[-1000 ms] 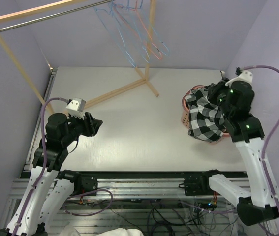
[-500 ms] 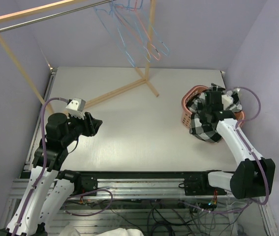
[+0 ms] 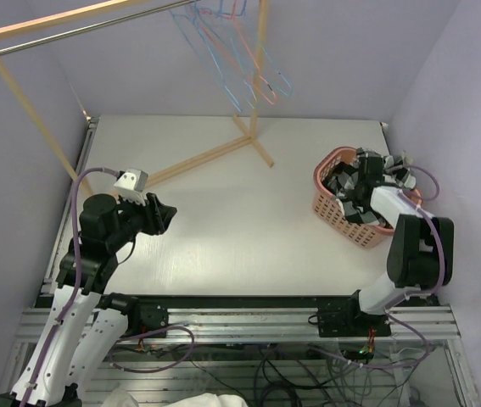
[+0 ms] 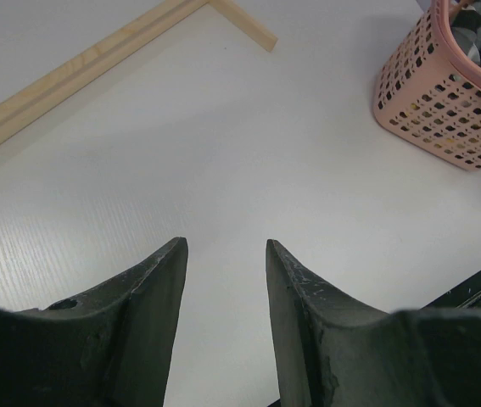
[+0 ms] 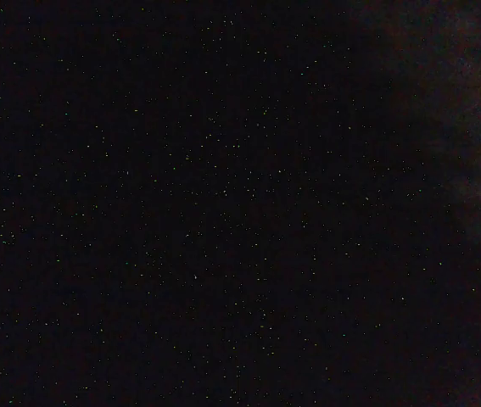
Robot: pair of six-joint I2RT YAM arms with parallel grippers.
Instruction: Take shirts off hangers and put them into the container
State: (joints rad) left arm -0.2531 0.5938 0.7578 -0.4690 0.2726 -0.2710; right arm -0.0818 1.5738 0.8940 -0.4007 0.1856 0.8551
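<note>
**Right arm down in the basket, on top of the shirt**

The shirt [image 3: 349, 193] lies bundled in the basket [image 3: 342, 224] at the table's [image 3: 223, 229] right side, with no clear long axis. The right gripper [image 3: 363, 167] is sunk into it from above, jaws together. Its own camera is dark, so I cannot tell whether it pinches cloth. The left gripper [image 4: 226, 246] hovers well apart at the near left, jaws apart and holding nothing. The table is smooth and white. The hangers [image 3: 240, 59] hang shirtless at the far side.

No legible text, label, brand, number or sign anywhere.
</note>
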